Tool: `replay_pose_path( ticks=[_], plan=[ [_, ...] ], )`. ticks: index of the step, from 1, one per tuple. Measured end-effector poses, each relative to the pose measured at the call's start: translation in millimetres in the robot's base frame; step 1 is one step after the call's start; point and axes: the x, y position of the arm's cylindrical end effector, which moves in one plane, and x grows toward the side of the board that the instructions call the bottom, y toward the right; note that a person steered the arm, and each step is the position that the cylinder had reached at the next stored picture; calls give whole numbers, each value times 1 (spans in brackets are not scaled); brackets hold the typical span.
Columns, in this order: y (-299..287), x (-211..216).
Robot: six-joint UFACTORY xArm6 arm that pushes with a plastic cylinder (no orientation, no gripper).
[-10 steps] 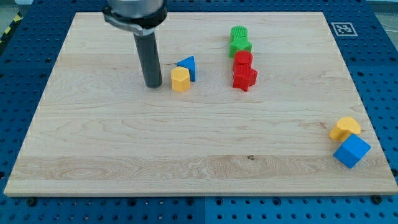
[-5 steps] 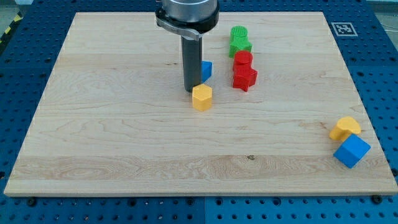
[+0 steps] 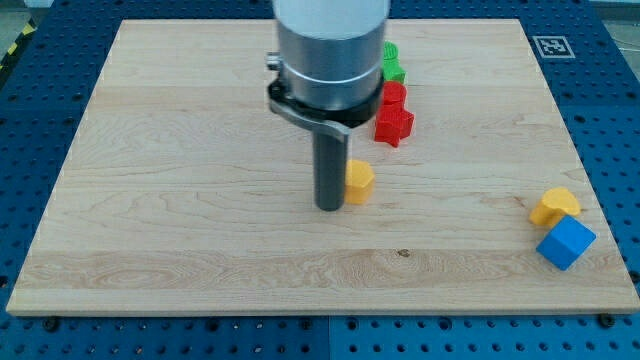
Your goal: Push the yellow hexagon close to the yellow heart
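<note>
1. Pale wooden board (image 3: 200, 230) on a blue perforated base (image 3: 25, 120); it fills most of the view; a printed black-and-white marker (image 3: 553, 46) sits at its top right corner.
2. Grey arm housing (image 3: 330, 55) hangs over the board's upper middle, hiding whatever lies behind it; a straight dark rod drops from it; no gripper here, so nothing opens, closes or is held; it only pushes.
3. Blue cube (image 3: 566, 242) near the board's right edge, touching the small yellow heart-shaped block (image 3: 554, 206) just above it; the heart is the goal spot.
4. Red star-shaped block (image 3: 394, 124) with a red block (image 3: 392, 95) above it and a green block (image 3: 392, 66) above that, shapes partly hidden by the arm; a line at the view's top, off the push path.
5. Small yellow hexagon block (image 3: 359, 180) near the board's middle, well apart from the heart, so the task looks far from done.
6. My tip (image 3: 329, 206) rests on the board just left of the hexagon, touching or nearly so; being on the side away from the heart suits a rightward shove, slightly downward.
</note>
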Motion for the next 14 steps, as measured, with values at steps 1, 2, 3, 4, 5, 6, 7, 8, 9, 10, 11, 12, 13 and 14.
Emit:
replay_pose_path(
  ticks=[1, 2, 3, 4, 5, 6, 7, 8, 9, 10, 11, 12, 13, 14],
  plan=[
    [13, -20],
    [13, -38],
    [35, -38],
    [55, -41],
    [58, -44],
    [83, -45],
    [89, -54],
    [83, -59],
    [83, -70],
    [101, -71],
    [126, -63],
    [153, -54],
    [184, -57],
    [188, -80]
  ],
)
